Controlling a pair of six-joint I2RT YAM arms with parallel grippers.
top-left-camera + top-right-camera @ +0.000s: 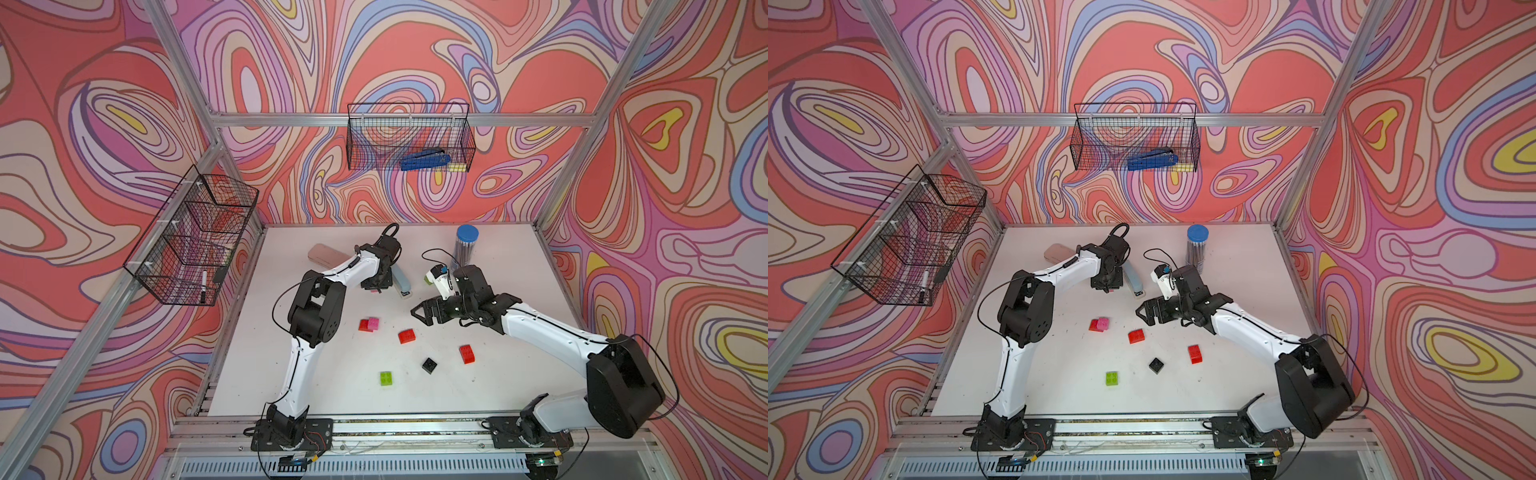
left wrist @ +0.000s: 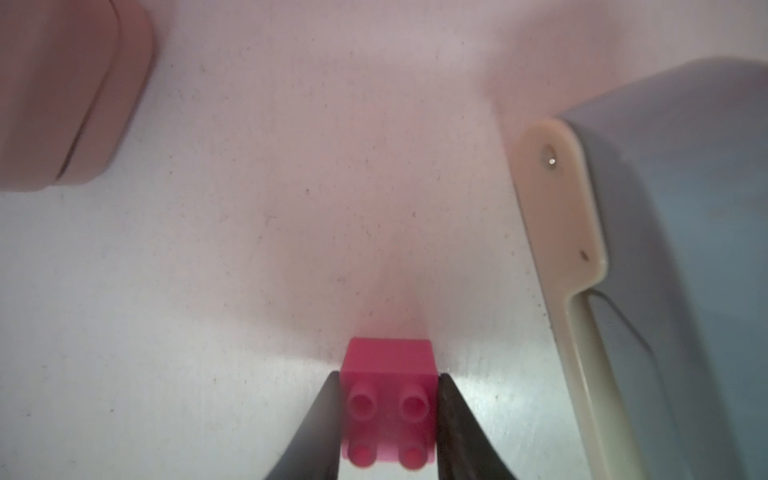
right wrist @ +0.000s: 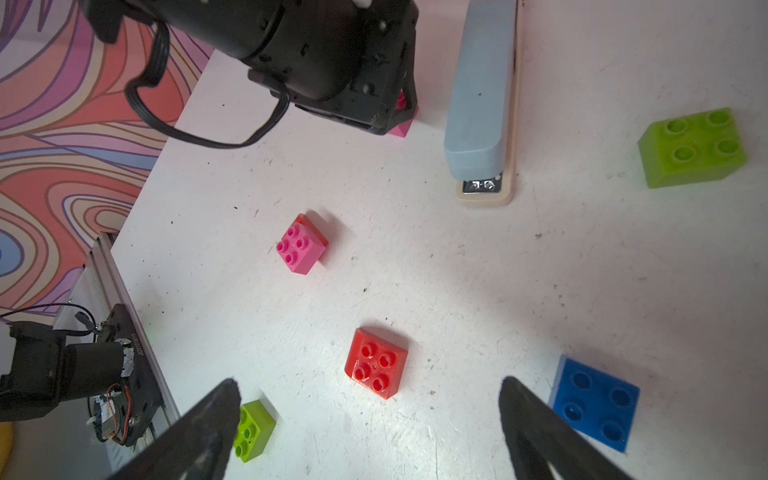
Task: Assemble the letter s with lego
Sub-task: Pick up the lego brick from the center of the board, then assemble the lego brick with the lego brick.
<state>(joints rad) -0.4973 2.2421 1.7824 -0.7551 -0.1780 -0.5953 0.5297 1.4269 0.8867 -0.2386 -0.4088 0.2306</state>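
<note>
1. The left gripper [image 2: 390, 376] has its jaws shut on the two sides of a pink brick [image 2: 388, 411], studs up, at the far part of the table [image 1: 332, 395]. This looks like the grasp step of fetching one more piece for the S.
2. I can't tell from the wrist view whether the brick rests on the table or has just left it; it looks down.
3. The right gripper [image 3: 370, 384] hangs with jaws spread wide and nothing in them, over a red brick [image 3: 376, 363] in the middle.
4. The build is barely begun, by my reckoning: only a pair [image 1: 369, 324], pink seated on red, is joined. Loose ones lie well apart: another red [image 1: 466, 354], a black [image 1: 429, 365], a green [image 1: 386, 378], a blue [image 3: 594, 403] and a second green [image 3: 694, 145].
5. The next move, I'd say, calls for a straight lift, then a carry back toward the pair.
6. Room is tight where the grip is: the stapler [image 2: 665, 249] stands just beside one jaw and the case [image 2: 62, 95] is near on the other side. A sideways swing could knock the stapler.
7. The middle offers bare table between the bricks; the right arm reaching in there narrows the path.
</note>
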